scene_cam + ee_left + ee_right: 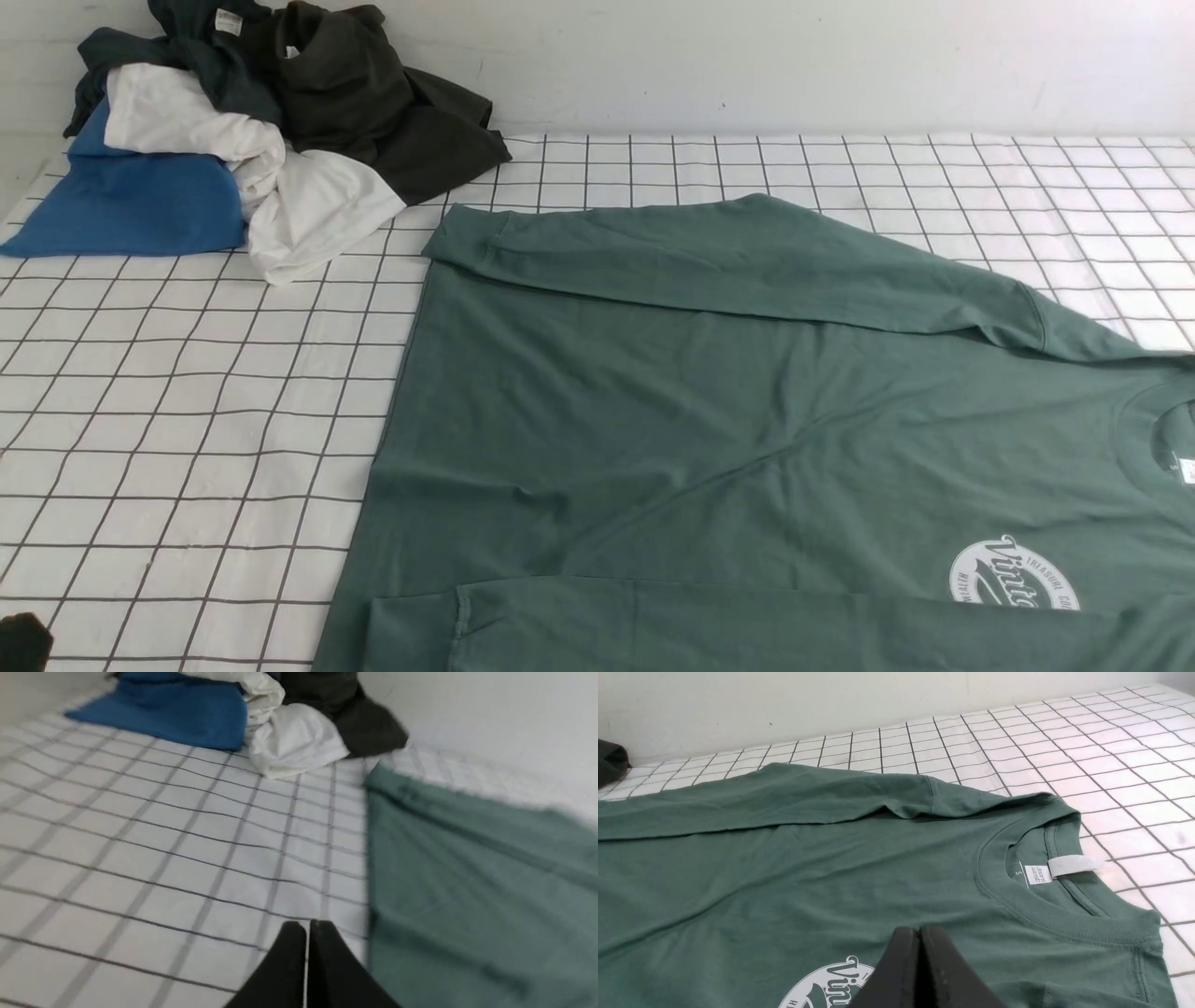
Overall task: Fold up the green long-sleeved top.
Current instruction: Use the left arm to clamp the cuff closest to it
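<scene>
1. Landmark is the clothes pile (pixel 252 131) at the back of the grid cloth (pixel 187 392), against the wall (pixel 747 56).
2. In the pile we see a blue garment (pixel 131 201), a white garment (pixel 308 210) and a dark olive-black garment (pixel 373 103), all bunched together.
3. The green long-sleeved top (pixel 747 401) lies flat on the grid cloth, front up, just beside the pile and not touching it. Its hem is the end facing the pile.
4. The far sleeve (pixel 728 261) is folded over the body. Its cuff is the part of the top closest to the pile, near the dark olive-black garment.
5. The near sleeve (pixel 747 625) is also folded across the body, along the edge farthest from the pile.
6. The collar (pixel 1041 914), with a white neck label (pixel 1073 864), is at the end away from the pile. The white round logo (pixel 1013 574) sits near that end, partly covered by the near sleeve.
7. Left gripper (pixel 307 926): fingers clenched together, holding nothing. It is over bare grid cloth on the pile's side of the top, just beside the hem.
8. Right gripper (pixel 920 931): fingers clenched together, nothing between them. It is well apart from the pile, pointing towards the chest between logo and collar.
9. Neither gripper touches the surface below it.
</scene>
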Robot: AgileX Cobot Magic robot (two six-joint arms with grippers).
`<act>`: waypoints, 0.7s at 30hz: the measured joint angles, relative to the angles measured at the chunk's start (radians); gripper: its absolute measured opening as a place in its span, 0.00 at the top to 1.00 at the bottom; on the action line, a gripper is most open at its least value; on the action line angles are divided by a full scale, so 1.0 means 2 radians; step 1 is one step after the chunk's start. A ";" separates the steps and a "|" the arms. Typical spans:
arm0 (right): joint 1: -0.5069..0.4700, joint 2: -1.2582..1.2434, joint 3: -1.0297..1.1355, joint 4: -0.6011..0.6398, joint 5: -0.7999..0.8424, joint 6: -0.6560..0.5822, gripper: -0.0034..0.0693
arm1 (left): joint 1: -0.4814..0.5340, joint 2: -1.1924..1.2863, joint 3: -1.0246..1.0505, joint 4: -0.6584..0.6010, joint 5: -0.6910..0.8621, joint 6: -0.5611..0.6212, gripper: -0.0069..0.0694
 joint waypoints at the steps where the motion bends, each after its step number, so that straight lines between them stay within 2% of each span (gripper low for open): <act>1: 0.000 0.000 0.000 0.007 0.000 0.009 0.97 | 0.000 0.000 0.000 -0.051 -0.004 -0.025 0.92; 3: 0.000 0.000 0.000 0.029 0.000 0.027 0.97 | 0.000 0.000 0.000 -0.114 -0.007 -0.056 0.92; 4: 0.000 0.000 0.000 0.068 0.000 0.050 0.97 | 0.000 0.000 0.000 -0.190 -0.012 -0.085 0.92; 6: 0.000 0.000 0.000 0.139 0.000 0.097 0.97 | 0.000 0.000 0.000 -0.269 -0.017 -0.101 0.92; 10: 0.000 0.000 0.001 0.278 0.003 0.191 0.97 | 0.000 0.000 0.000 -0.302 -0.025 -0.084 0.92; 12: 0.000 0.000 0.001 0.328 0.006 0.212 0.97 | 0.000 0.000 0.000 -0.307 -0.025 -0.075 0.92; 17: 0.000 0.000 0.001 0.333 0.003 0.212 0.97 | 0.000 0.000 0.000 -0.309 -0.020 -0.057 0.92; 19: 0.000 0.000 0.001 0.320 -0.001 0.210 0.97 | 0.000 0.000 0.000 -0.309 -0.011 -0.039 0.92; 20: 0.000 0.000 0.001 0.309 -0.011 0.206 0.97 | 0.000 0.000 -0.003 -0.308 0.009 0.003 0.92; 21: 0.000 0.000 0.001 0.309 -0.011 0.205 0.97 | 0.000 0.000 -0.005 -0.308 0.011 0.008 0.92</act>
